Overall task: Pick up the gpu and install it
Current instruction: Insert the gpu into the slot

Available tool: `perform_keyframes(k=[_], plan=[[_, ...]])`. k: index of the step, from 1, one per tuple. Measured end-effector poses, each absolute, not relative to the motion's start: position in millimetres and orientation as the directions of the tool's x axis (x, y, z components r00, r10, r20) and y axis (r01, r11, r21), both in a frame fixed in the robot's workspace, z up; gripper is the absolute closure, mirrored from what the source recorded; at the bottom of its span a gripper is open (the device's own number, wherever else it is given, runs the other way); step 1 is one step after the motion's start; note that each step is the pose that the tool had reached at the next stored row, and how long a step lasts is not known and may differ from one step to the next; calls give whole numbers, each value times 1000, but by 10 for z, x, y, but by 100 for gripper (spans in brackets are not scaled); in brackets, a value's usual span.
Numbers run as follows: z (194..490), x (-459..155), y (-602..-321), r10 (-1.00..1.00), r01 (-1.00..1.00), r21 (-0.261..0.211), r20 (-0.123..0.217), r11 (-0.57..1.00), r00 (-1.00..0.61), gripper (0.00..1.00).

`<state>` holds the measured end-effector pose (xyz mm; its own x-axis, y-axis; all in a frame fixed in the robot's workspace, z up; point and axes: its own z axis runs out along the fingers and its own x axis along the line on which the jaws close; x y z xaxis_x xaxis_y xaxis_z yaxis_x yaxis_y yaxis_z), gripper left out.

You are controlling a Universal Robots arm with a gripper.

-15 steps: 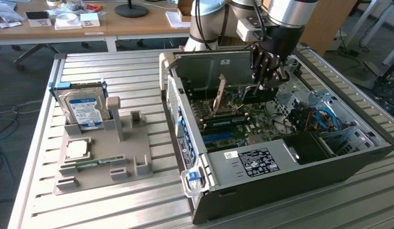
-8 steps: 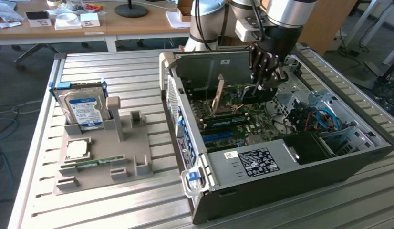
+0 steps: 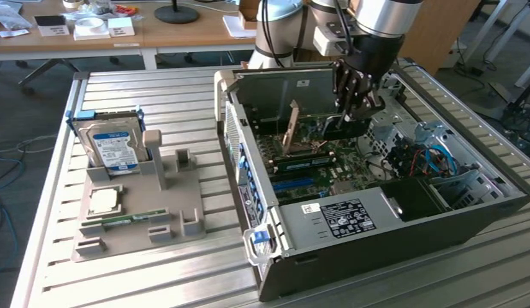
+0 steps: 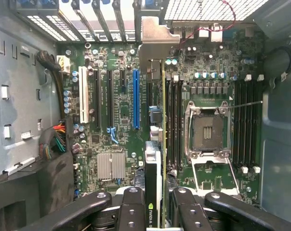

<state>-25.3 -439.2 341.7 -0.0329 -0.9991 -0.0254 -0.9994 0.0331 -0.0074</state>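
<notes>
gpu (image 4: 152,168) gripped on edge inside the open case (image 3: 376,218)

Near the left edge of the table (image 3: 162,282): hard drive (image 3: 111,144) upright in a grey holder (image 3: 136,218). Further right, inside the case, above the motherboard (image 4: 121,120): gripper (image 3: 355,106) clenched on the gpu. From the wrist, edge-on: thin green board, pale cooler edge, silvery bracket (image 4: 152,41) by the rear slots. Near end cut off behind the fingers (image 4: 131,209); seating in a slot impossible to tell.
</notes>
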Motion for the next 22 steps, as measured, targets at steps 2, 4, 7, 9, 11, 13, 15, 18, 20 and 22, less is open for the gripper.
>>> perform_keyframes(k=[2,4,7,9,11,13,15,18,20,22], plan=[[3399,-258,-4392,-999,-999,-7,-25,33,-33,73],[3377,-264,-4391,-999,-999,-7,-25,33,-33,73],[3360,-270,-4391,-999,-999,-7,-25,33,-33,73],[3359,-271,-4391,-999,-999,-7,-25,33,-33,73],[3360,-272,-4391,-999,-999,-7,-25,33,-33,73],[3358,-273,-4394,-999,-999,-7,-26,33,-33,73],[3359,-273,-4405,-999,-999,-7,-25,33,-33,73],[3359,-273,-4413,-999,-999,-7,-25,33,-33,73],[3358,-273,-4413,-999,-999,-7,-25,33,-33,73],[3358,-277,-4413,-999,-999,-7,-25,33,-33,73]])
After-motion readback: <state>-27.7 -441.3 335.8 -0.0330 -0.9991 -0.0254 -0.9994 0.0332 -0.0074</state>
